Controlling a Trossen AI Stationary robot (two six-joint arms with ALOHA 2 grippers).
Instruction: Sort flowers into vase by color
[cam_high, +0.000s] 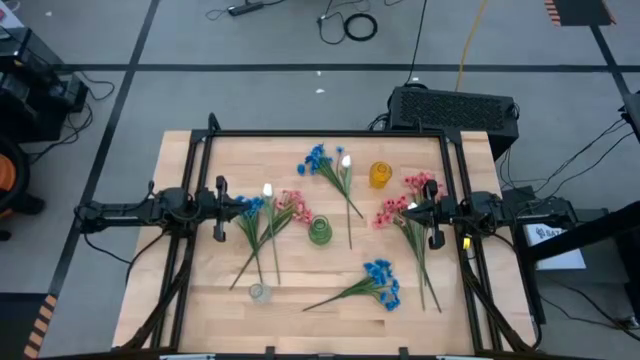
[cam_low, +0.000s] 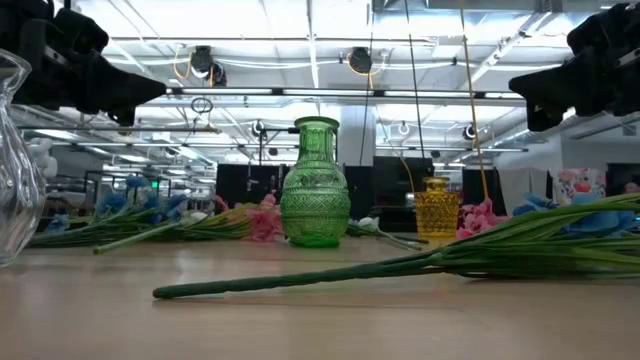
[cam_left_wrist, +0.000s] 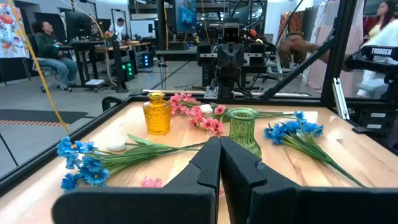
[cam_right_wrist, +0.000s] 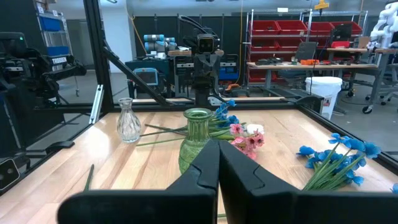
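From above, the wooden table (cam_high: 200, 300) is being shown with flowers scattered across it: a blue spray (cam_high: 317, 160) near the far edge, another blue spray (cam_high: 380, 280) near the front, a pink spray (cam_high: 420, 186) at the right and a mixed blue, white and pink bunch (cam_high: 270, 208) at the left. A green vase (cam_high: 319, 232) is standing at the centre, a yellow vase (cam_high: 379, 175) beyond it and a clear vase (cam_high: 259, 292) near the front left. The left gripper (cam_high: 243, 203) is being held clenched over the left bunch, grasping nothing, and the right gripper (cam_high: 405, 208) is likewise being held clenched and empty beside the pink spray.

At table height, a long green stem (cam_low: 330, 275) is being seen lying flat in front of the green vase (cam_low: 314, 185), with the yellow vase (cam_low: 436, 210) behind and the clear vase (cam_low: 15, 165) at the edge.

From the left wrist, the fingers (cam_left_wrist: 208, 165) are being pressed together, pointing at the green vase (cam_left_wrist: 244, 129).

From the right wrist, the fingers (cam_right_wrist: 205, 165) are being pressed together, with the green vase (cam_right_wrist: 198, 140) just ahead and the clear vase (cam_right_wrist: 127, 121) farther off
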